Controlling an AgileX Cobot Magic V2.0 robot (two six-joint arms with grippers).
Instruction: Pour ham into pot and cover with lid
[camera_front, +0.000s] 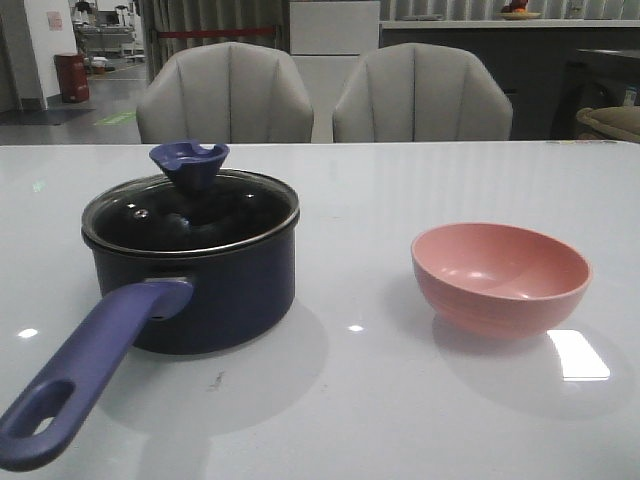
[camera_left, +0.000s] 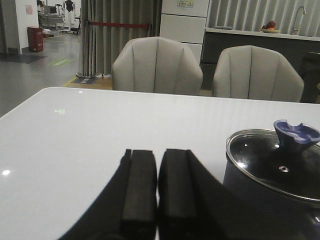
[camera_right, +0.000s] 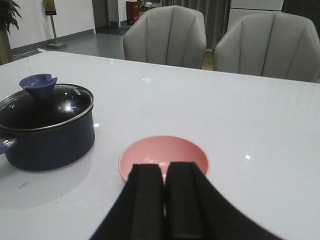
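Both your left jaws (camera_left: 157, 187) and right jaws (camera_right: 165, 200) sit together holding nothing, the lid (camera_front: 190, 212) already rests on the pot (camera_front: 200, 290), and no ham shows in the pink bowl (camera_front: 500, 275), so another pour risks clipping that seated lid.

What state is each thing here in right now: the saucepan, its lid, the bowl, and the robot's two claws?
Saucepan: upright on the table, covered.
Glass lid: seated on the saucepan, knob up.
Pink bowl: upright, looks empty.
Left end effector: shut, holding nothing.
Right end effector: shut, holding nothing, above the bowl's near side.
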